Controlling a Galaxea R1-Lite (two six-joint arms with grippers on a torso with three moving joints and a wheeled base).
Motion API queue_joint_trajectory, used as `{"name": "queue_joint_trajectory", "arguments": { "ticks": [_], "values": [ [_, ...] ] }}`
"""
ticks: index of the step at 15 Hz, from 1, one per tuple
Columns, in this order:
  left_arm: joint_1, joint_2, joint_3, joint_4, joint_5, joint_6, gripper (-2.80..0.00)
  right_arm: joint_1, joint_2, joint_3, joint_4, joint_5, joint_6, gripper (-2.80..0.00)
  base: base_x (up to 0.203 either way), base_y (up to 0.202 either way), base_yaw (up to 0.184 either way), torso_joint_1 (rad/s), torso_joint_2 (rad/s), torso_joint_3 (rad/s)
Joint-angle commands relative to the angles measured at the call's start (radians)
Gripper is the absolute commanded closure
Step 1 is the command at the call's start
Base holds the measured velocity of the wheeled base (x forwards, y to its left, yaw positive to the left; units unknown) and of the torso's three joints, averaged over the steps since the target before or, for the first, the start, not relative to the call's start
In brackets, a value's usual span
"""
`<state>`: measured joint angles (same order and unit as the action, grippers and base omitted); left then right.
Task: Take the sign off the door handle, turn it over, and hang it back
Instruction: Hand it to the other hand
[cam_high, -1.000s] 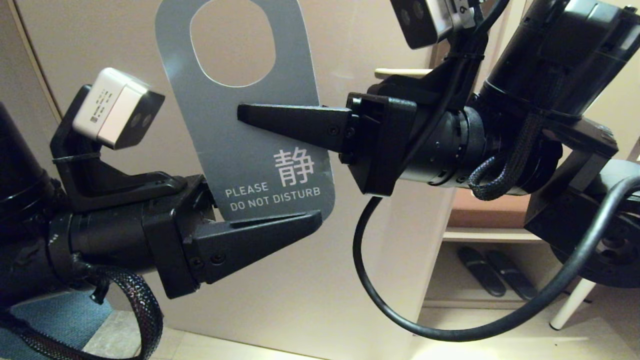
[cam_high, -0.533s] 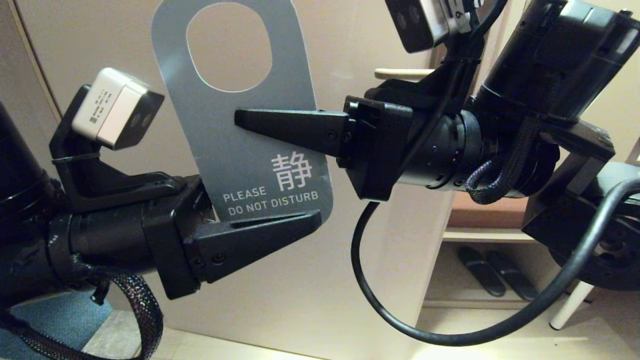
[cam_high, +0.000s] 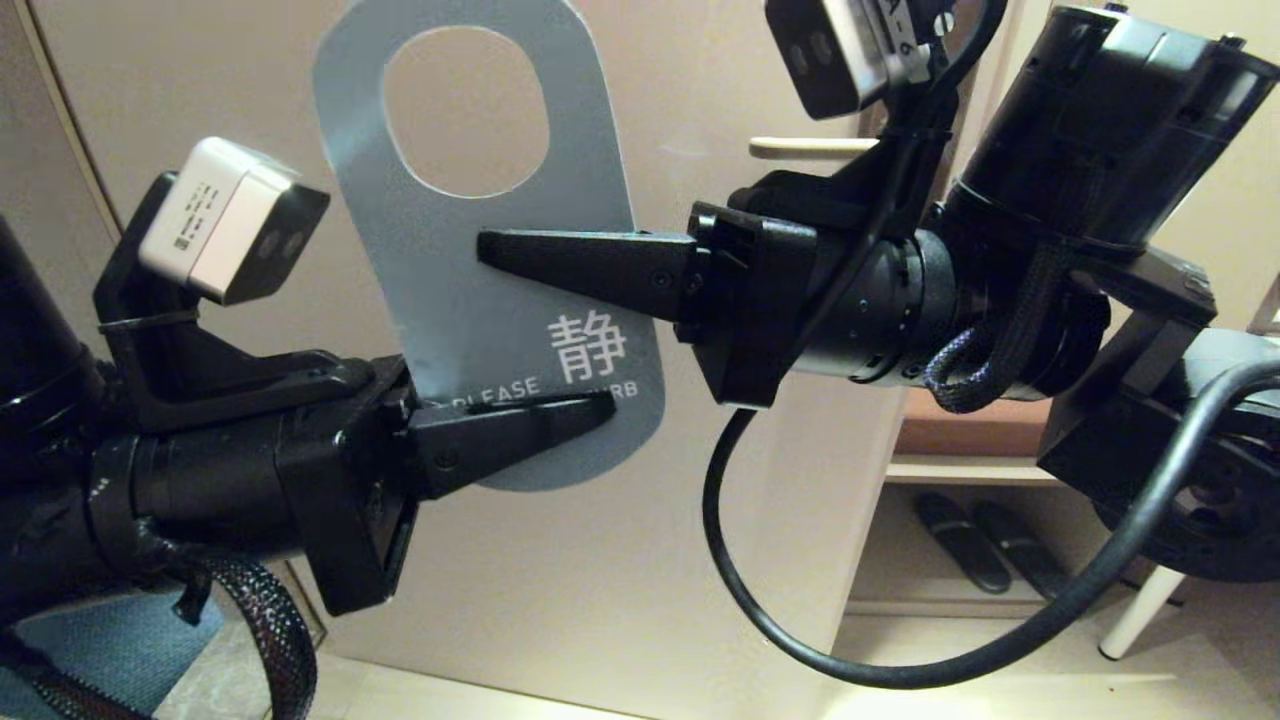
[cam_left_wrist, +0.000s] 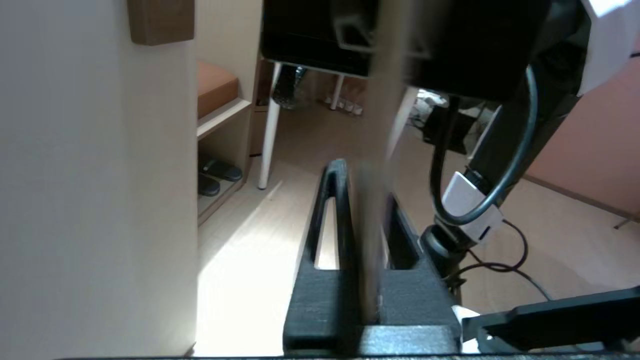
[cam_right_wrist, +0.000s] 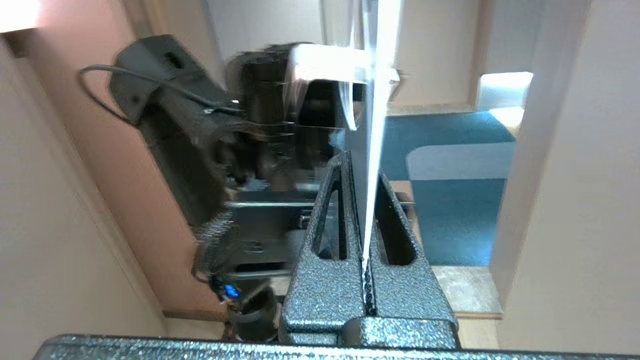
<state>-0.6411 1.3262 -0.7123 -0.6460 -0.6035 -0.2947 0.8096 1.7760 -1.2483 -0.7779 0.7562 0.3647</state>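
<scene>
Both end effectors, left (cam_high: 590, 408) and right (cam_high: 490, 245), clamped on the sign (cam_high: 480, 270); blue-grey lettering head-view only, wrist views edge-on.

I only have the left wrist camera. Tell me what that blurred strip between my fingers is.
Observer: It is the sign. The head view shows its blue-grey face towards the camera, with the left gripper shut on its lower end, across the lettering.
Operator: Report the other arm.
Observer: The right gripper is shut on the sign too. It reaches in from the sign's right edge to its middle, just below the oval hole.
Operator: Say whether it hangs on the handle.
Observer: It does not. The door handle shows behind the right arm, off to the sign's right, and only the plain door shows through the hole.
</scene>
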Motion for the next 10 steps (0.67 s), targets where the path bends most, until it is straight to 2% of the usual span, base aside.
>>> {"name": "queue_joint_trajectory", "arguments": {
  "ticks": [1,6,7,10],
  "values": [
    [0.001,-0.005,0.004,-0.003,-0.002,-0.003,0.00,0.002,0.000,0.009,-0.006,0.005,0.002,0.00,0.000,0.000,0.000,0.000,0.00,0.000],
    [-0.034,-0.010,0.013,-0.003,-0.001,-0.006,0.00,0.002,0.000,0.009,-0.004,0.003,0.002,0.00,0.000,0.000,0.000,0.000,0.00,0.000],
    [-0.034,-0.012,0.013,-0.003,-0.001,-0.006,0.00,0.002,-0.001,0.010,-0.004,0.002,0.002,-2.80,0.000,0.000,0.000,0.000,0.00,0.000],
    [-0.035,-0.019,0.014,-0.003,-0.001,-0.006,0.00,0.002,-0.001,0.010,-0.006,0.002,0.000,-2.80,0.000,0.000,0.000,0.000,0.00,0.000]
  ]
}}
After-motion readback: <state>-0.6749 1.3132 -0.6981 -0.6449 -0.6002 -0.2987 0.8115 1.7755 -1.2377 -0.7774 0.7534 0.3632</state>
